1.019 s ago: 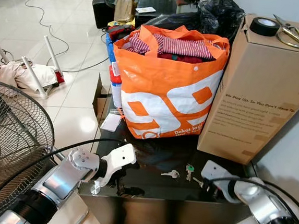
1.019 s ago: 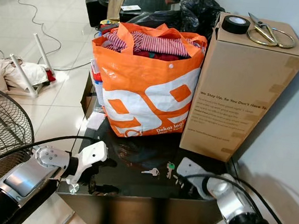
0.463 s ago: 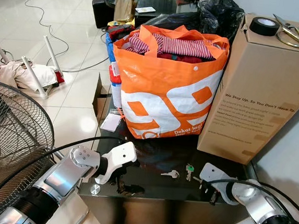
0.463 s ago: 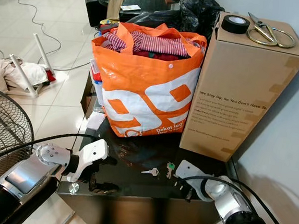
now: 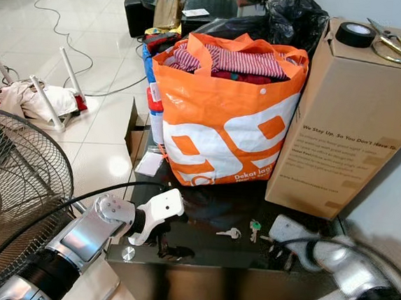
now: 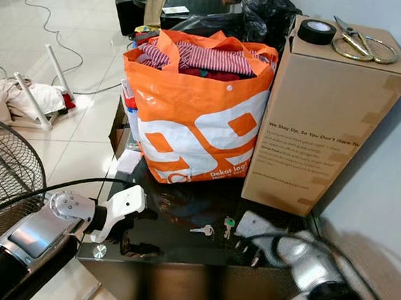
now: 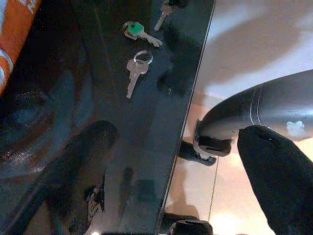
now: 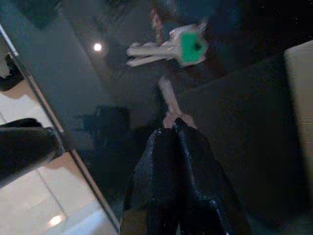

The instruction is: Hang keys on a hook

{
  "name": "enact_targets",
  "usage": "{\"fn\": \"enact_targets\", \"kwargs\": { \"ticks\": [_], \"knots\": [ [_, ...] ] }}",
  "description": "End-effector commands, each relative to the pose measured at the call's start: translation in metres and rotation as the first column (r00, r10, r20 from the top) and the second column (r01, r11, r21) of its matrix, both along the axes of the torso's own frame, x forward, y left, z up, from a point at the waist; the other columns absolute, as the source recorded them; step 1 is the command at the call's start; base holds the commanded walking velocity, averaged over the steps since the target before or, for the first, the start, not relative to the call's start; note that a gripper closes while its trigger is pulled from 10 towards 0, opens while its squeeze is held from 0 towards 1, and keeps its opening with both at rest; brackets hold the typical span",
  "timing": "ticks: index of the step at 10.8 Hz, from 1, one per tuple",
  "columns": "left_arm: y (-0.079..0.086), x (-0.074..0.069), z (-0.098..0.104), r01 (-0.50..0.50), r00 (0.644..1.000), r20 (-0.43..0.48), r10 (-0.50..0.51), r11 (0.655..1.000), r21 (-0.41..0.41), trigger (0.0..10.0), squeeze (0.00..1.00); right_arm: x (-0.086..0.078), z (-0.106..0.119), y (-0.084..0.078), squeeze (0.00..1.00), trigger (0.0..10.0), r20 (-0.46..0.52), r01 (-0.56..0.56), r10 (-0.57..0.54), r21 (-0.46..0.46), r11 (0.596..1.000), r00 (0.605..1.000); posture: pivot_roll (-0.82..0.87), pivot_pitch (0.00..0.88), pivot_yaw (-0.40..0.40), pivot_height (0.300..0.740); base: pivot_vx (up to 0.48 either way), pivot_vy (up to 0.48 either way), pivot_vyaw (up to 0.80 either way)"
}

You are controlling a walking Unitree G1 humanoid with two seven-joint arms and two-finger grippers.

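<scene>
Right fingers (image 8: 181,147) pinched together, touching keys (image 8: 168,49)

My right arm (image 5: 348,265) is smeared by motion near the black table's (image 5: 198,258) front right corner, so from the head views I can't read its fingertips. In the right wrist view the key (image 8: 168,98) at the tips of the right gripper (image 8: 175,122) is blurred. The fan (image 5: 11,182) is cut by the picture's left edge. The carton's (image 5: 343,120) small print is too fine for me to read.
</scene>
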State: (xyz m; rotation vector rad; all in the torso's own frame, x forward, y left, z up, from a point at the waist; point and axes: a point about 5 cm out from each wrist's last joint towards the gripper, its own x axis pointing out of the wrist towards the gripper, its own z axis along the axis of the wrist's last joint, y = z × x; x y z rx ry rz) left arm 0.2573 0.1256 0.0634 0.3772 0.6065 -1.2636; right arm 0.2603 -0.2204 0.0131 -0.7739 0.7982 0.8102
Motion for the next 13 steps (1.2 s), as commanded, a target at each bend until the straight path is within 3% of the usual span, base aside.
{"fn": "enact_targets", "kwargs": {
  "ticks": [1, 2, 3, 4, 5, 6, 7, 8, 9, 10, 12, 13],
  "knots": [
    [0.001, 0.007, 0.009, -0.022, 0.998, 0.059, 0.022, 1.0, -0.012, 10.0, 0.0, -0.002, 0.005, -0.001, 0.0, 0.0, 0.005, 0.0, 0.0, 0.027, 1.0, 1.0, -0.22, 0.0, 0.074, 0.74, 0.0, 0.0, 0.0],
    [0.001, 0.011, 0.014, -0.053, 0.993, 0.1, 0.057, 0.998, -0.038, 10.0, 0.0, -0.005, 0.013, -0.004, 0.0, 0.0, 0.028, 0.015, -0.016, 0.061, 0.998, 0.999, -0.21, 0.0, 0.078, 0.74, 0.0, 0.0, 0.0],
    [0.002, 0.022, 0.025, -0.154, 0.963, 0.205, 0.178, 0.98, -0.128, 10.0, 0.0, -0.008, 0.027, -0.004, 0.0, 0.0, 0.077, 0.063, -0.076, 0.159, 0.985, 0.994, -0.21, 0.0, 0.088, 0.74, 0.0, 0.0, 0.0],
    [0.004, 0.04, 0.042, -0.33, 0.865, 0.296, 0.405, 0.904, -0.272, 10.0, 0.0, -0.009, 0.05, -0.001, 0.0, 0.0, 0.167, 0.152, -0.211, 0.309, 0.939, 0.963, -0.22, 0.0, 0.101, 0.74, 0.0, 0.0, 0.0],
    [0.006, 0.045, 0.048, -0.382, 0.83, 0.301, 0.47, 0.871, -0.309, 10.0, 0.0, -0.008, 0.059, 0.002, 0.0, 0.0, 0.209, 0.2, -0.293, 0.374, 0.906, 0.933, -0.23, 0.0, 0.109, 0.74, 0.0, 0.0, 0.0],
    [0.01, 0.05, 0.055, -0.45, 0.749, 0.364, 0.553, 0.829, -0.333, 10.0, 0.0, -0.013, 0.073, 0.017, 0.0, 0.0, 0.232, 0.297, -0.475, 0.536, 0.791, 0.849, -0.23, 0.0, 0.13, 0.74, 0.0, 0.0, 0.0],
    [0.011, 0.05, 0.056, -0.475, 0.711, 0.4, 0.578, 0.815, -0.333, 10.0, 0.0, -0.017, 0.08, 0.026, 0.0, 0.0, 0.217, 0.352, -0.585, 0.621, 0.7, 0.781, -0.22, 0.0, 0.134, 0.74, 0.0, 0.0, 0.0],
    [0.012, 0.047, 0.056, -0.506, 0.674, 0.405, 0.617, 0.786, -0.356, 10.0, 0.0, -0.019, 0.086, 0.034, 0.0, 0.0, 0.2, 0.402, -0.713, 0.71, 0.578, 0.673, -0.21, 0.0, 0.142, 0.74, 0.0, 0.0, 0.0],
    [0.013, 0.045, 0.055, -0.544, 0.643, 0.388, 0.66, 0.75, -0.376, 10.0, 0.0, -0.017, 0.09, 0.039, 0.0, 4.7, 0.206, 0.418, -0.766, 0.738, 0.531, 0.609, -0.21, 0.0, 0.142, 0.74, 0.0, 0.0, 0.0],
    [0.015, 0.042, 0.05, -0.568, 0.623, 0.397, 0.674, 0.739, -0.362, 10.0, 0.0, -0.013, 0.096, 0.04, 0.0, 10.0, 0.27, 0.418, -0.771, 0.714, 0.562, 0.577, -0.21, 0.0, 0.135, 0.74, 0.0, 0.0, 0.0],
    [0.017, 0.039, 0.048, -0.598, 0.596, 0.388, 0.703, 0.711, -0.371, 10.0, 0.0, -0.011, 0.108, 0.035, 0.0, 10.0, 0.372, 0.392, -0.776, 0.702, 0.594, 0.509, -0.21, 0.0, 0.125, 0.74, 0.0, 0.0, 0.0],
    [0.02, 0.037, 0.047, -0.614, 0.578, 0.386, 0.719, 0.695, -0.374, 10.0, 0.0, -0.012, 0.117, 0.033, 0.0, 10.0, 0.423, 0.369, -0.789, 0.717, 0.592, 0.446, -0.19, 0.0, 0.104, 0.74, 0.0, 0.0, 0.0]
  ]
}}
